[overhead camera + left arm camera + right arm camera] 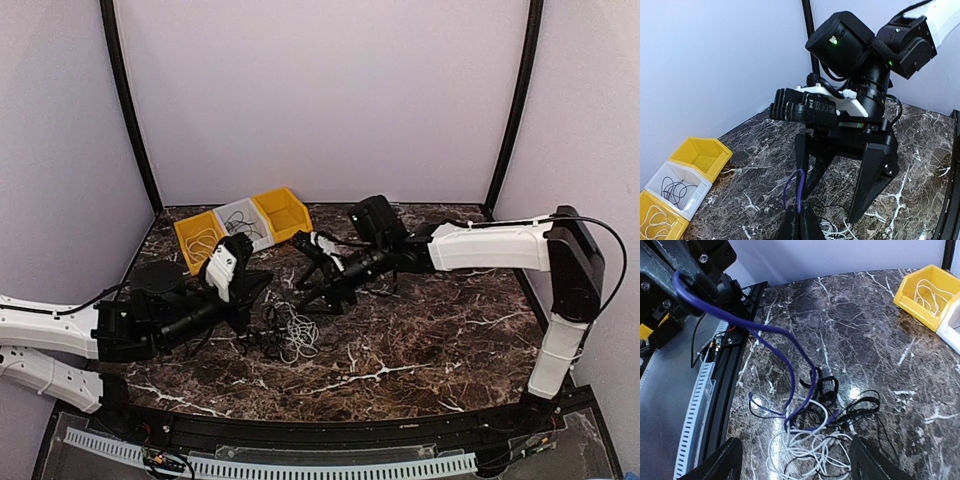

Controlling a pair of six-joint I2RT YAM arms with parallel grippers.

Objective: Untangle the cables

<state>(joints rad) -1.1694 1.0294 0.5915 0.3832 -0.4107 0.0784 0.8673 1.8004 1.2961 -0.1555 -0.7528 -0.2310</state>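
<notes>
Cables (815, 440) lie tangled on the table (865, 315); one purple cable (790, 365) rises steeply into the left gripper (799, 215), clamped on it. Right gripper (795, 462) points down above them, fingers spread wide, empty.

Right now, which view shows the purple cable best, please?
Right wrist view: the purple cable shows along its lifted length, down into the tangle. The left wrist shows one short loop; overhead, it is lost.

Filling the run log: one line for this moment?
left gripper: shut on purple cable | cable: runs up from tangle | right gripper: open, above tangle | untangling: not done
</notes>
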